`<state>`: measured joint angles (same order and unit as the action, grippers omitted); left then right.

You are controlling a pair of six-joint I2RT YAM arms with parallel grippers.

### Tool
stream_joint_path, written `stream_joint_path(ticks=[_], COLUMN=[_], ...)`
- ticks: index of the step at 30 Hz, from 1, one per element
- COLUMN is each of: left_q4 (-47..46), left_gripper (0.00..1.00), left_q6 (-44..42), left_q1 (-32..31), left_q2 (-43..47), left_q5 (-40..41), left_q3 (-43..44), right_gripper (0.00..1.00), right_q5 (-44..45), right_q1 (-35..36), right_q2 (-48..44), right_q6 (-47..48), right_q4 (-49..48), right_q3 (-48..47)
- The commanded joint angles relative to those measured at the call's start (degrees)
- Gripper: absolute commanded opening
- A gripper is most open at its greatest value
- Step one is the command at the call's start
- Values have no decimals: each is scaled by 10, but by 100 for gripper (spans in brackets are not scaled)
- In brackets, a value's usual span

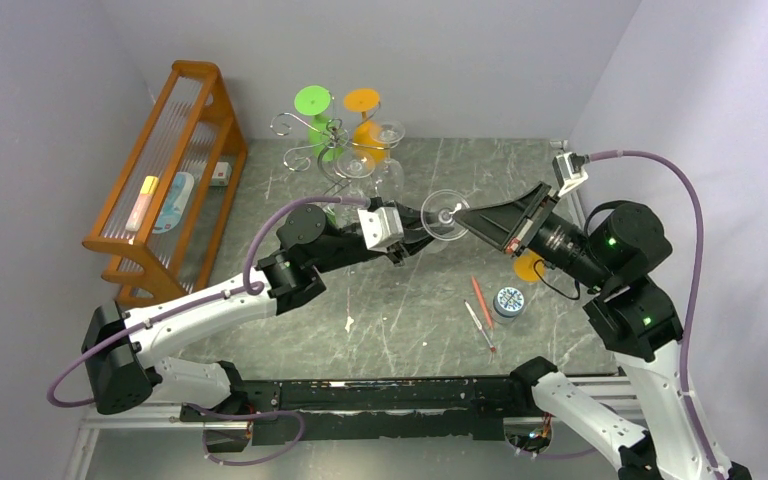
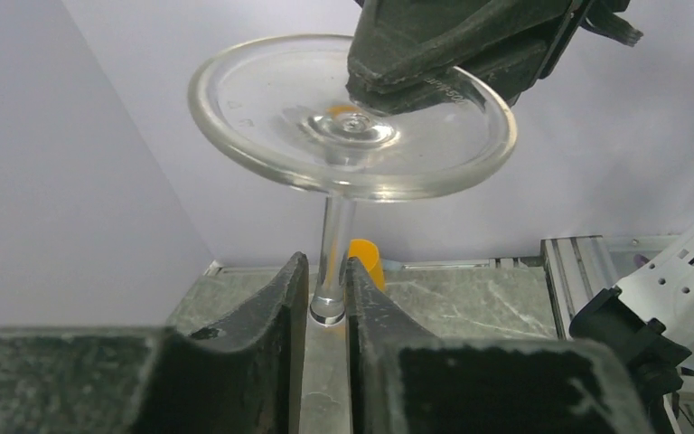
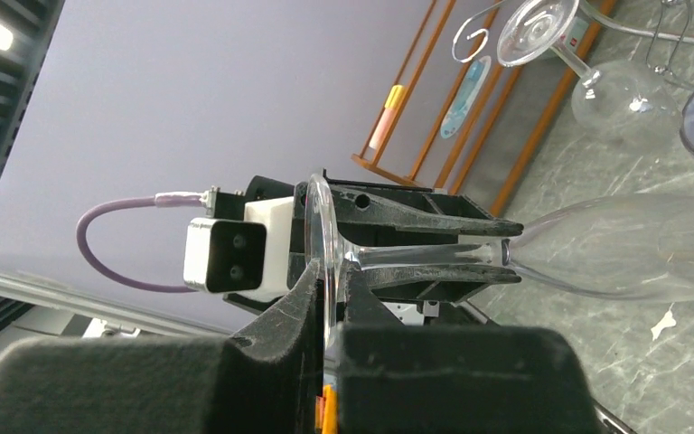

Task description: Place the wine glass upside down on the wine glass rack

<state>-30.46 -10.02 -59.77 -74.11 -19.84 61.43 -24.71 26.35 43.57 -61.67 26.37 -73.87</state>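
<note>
A clear wine glass (image 1: 444,214) is held in the air over the middle of the table, between both arms. My left gripper (image 1: 415,228) is shut on its stem (image 2: 332,244), with the foot disc (image 2: 262,99) above the fingers. My right gripper (image 1: 463,215) is shut on the rim of the foot (image 3: 319,226), and it shows in the left wrist view (image 2: 434,63). The bowl (image 3: 623,249) points down toward the table. The silver wire wine glass rack (image 1: 312,148) stands at the back, left of the held glass, with clear glasses (image 1: 388,135) hanging on it.
An orange wooden slatted rack (image 1: 175,170) stands along the left wall. Two pens (image 1: 480,312) and a round tin (image 1: 508,300) lie right of centre. An orange object (image 1: 530,266) sits under the right arm. Green (image 1: 312,100) and orange (image 1: 362,100) discs top the silver rack.
</note>
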Motion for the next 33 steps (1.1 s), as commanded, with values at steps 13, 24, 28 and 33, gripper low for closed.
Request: stream_joint_path(ticks=[13, 24, 28, 33], left_q4=[122, 421, 533, 610], left_gripper=[5, 5, 5, 5], left_q6=[55, 57, 45, 49], left_q1=[-3, -3, -3, -3], left_q2=[37, 158, 184, 179], left_q5=[-43, 145, 263, 416], left_q3=[9, 30, 92, 171], right_gripper=[59, 73, 73, 72], right_q5=[84, 239, 259, 278], right_q1=[-1, -1, -1, -1], right_q2=[-35, -60, -61, -61], right_q6=[13, 95, 119, 133], right_q4=[-61, -15, -13, -17], right_q3=[41, 79, 78, 82])
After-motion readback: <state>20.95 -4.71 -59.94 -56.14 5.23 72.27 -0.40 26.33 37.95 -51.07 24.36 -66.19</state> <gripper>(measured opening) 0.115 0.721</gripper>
